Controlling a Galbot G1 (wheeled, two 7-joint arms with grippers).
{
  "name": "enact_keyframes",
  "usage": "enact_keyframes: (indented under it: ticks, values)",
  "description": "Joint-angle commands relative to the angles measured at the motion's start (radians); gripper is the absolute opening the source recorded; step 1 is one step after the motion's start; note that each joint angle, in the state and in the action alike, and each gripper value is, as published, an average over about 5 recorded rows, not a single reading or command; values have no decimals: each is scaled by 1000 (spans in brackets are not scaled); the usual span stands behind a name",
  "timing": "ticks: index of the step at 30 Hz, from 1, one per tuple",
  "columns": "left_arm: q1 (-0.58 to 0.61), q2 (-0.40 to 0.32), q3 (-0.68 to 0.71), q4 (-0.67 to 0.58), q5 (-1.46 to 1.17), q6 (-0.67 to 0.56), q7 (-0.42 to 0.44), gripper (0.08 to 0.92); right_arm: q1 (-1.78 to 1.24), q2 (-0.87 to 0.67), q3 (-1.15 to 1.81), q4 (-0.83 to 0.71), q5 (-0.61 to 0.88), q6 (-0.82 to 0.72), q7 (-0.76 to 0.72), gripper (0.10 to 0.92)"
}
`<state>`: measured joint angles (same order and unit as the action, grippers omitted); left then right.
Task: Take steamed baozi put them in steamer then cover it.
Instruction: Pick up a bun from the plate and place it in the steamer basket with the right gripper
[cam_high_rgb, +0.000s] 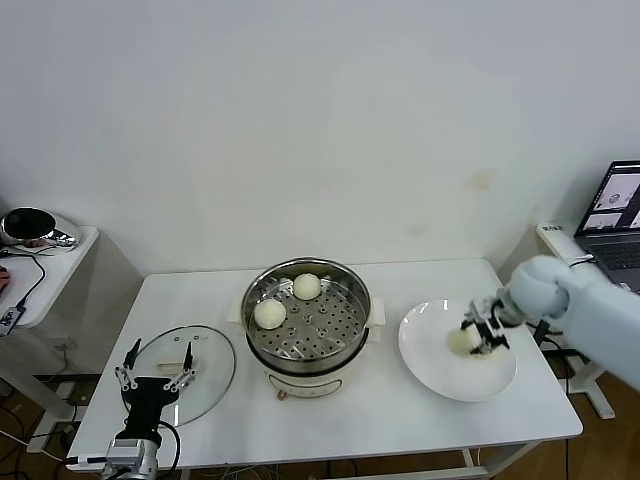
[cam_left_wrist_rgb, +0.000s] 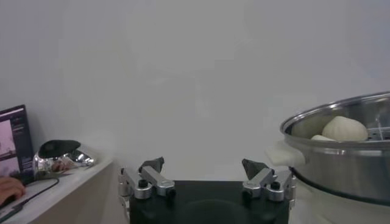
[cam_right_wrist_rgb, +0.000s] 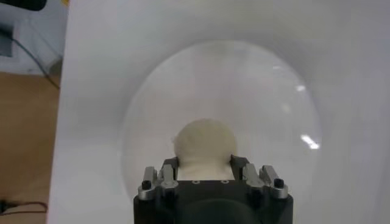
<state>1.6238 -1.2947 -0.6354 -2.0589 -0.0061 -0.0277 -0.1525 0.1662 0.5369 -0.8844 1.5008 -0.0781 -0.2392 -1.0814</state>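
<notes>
One baozi (cam_right_wrist_rgb: 205, 141) sits pinched between the fingers of the right gripper (cam_high_rgb: 482, 338), low over the white plate (cam_high_rgb: 430, 358) at the robot's right; whether it has left the plate cannot be told.

- Risk, grip: soft dough may dent or squeeze out sideways if pressed too hard.
- Risk, transfer: a loose hold could drop it on the table (cam_high_rgb: 400, 420) short of the steamer (cam_high_rgb: 345, 338).
- Steamer contents: two buns (cam_high_rgb: 270, 313) on the perforated floor; a careless release may land on them.
- Cover (cam_high_rgb: 205, 375): flat on the table, left of the steamer.
- Left gripper (cam_high_rgb: 156, 378): spread wide, idle beside the cover.
</notes>
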Motion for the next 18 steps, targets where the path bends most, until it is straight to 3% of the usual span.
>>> enact_keyframes:
  ticks: [1, 11, 18]
  values:
    - [1, 1, -4, 1, -1, -2, -1, 823, 442, 108, -162, 20, 198, -17, -9, 543]
    - [-2, 0, -22, -2, -8, -2, -3, 823, 518, 384, -277, 37, 353, 60, 63, 551]
    - [-1, -4, -37, -7, -11, -1, -3, 823, 444, 570, -354, -2, 295, 210, 92, 552]
